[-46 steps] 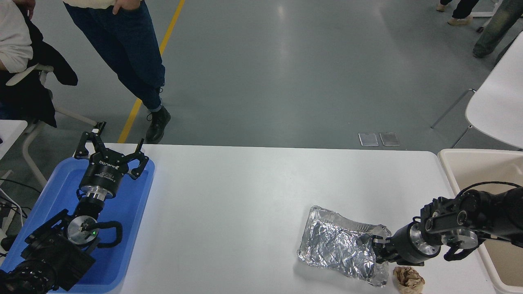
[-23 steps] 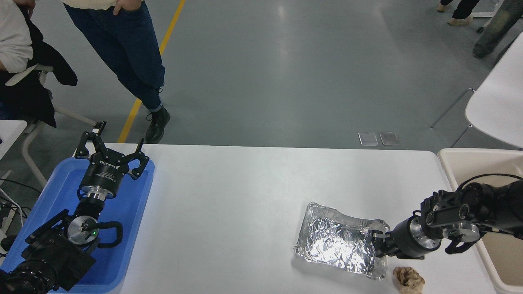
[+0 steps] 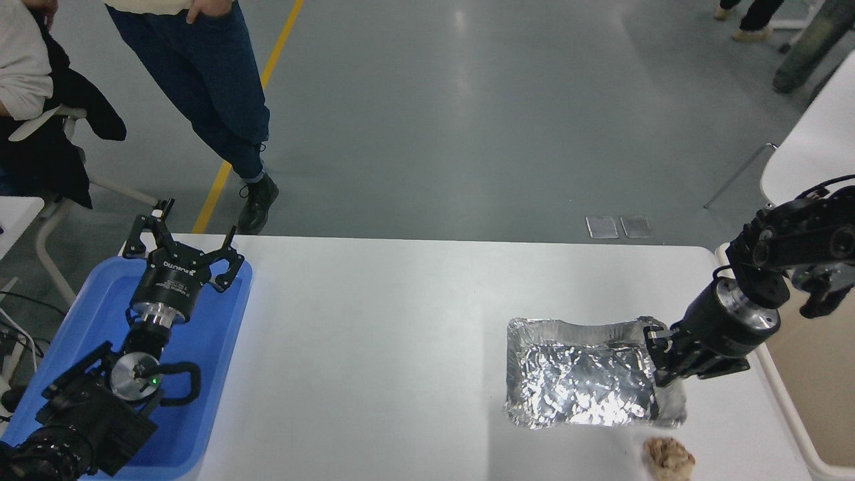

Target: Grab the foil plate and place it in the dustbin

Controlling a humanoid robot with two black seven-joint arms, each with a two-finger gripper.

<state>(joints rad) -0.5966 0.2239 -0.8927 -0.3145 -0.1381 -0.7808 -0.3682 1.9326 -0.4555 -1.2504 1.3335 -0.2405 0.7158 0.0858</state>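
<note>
Even, bright overhead lighting; image sharp throughout. Soft glare streaks on the grey floor [image 3: 461, 100] at 12 o'clock. Specular glints on the foil plate [image 3: 581, 377] at 4 o'clock. Shadows faint, diffuse.

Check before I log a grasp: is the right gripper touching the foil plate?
Touching. The head view shows the right gripper clamped on the foil plate's right rim.

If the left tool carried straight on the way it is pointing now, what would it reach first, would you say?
The left tool hovers over the blue tray, pointing away towards the table's far edge. Beyond the tray's far rim a person in jeans stands in its line; the person's shoe lies to the right, though depth is unclear.
</note>
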